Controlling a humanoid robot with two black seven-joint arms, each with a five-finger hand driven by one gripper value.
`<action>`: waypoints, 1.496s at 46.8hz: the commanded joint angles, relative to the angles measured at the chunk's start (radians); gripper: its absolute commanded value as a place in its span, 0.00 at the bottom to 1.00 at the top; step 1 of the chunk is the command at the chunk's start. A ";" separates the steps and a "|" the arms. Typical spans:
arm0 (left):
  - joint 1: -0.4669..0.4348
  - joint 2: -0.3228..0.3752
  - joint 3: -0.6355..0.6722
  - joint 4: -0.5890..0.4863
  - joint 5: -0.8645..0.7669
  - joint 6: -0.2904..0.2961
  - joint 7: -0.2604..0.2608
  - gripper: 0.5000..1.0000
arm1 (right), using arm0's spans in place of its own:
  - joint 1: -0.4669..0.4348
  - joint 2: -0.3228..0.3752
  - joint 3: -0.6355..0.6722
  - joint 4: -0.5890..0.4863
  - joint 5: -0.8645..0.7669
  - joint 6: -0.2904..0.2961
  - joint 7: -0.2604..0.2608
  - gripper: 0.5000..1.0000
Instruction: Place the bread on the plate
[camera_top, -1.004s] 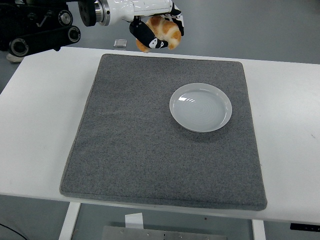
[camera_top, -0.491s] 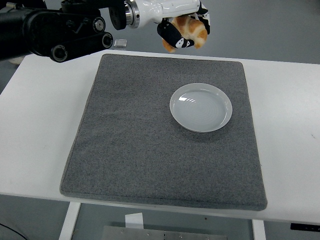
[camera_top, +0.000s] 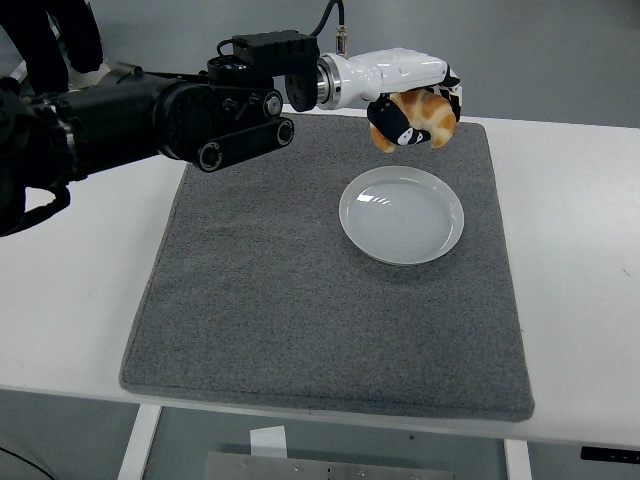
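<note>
The left hand (camera_top: 415, 108), a white-cased hand with black fingers at the end of a black jointed arm reaching in from the left edge, is closed around the golden-brown, croissant-like piece of bread (camera_top: 420, 119), holding it in the air above the far edge of the grey felt mat (camera_top: 300, 290). The round white ceramic plate (camera_top: 401, 214) lies empty on the mat, nearer the camera than the bread. The carry step appears under way; the next move likely calls for bringing the bread over the plate's centre, lowering it, then opening the fingers.
</note>
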 joint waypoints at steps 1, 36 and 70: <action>0.021 -0.012 0.004 0.016 0.003 0.000 0.000 0.00 | 0.000 0.000 0.000 0.000 0.000 0.000 0.000 0.90; 0.197 -0.041 0.007 0.051 0.095 0.032 0.000 0.00 | 0.000 0.000 0.000 0.000 0.000 0.000 0.000 0.91; 0.248 -0.041 0.007 0.054 0.114 0.061 0.002 0.00 | 0.000 0.000 0.000 0.000 0.000 0.000 0.000 0.90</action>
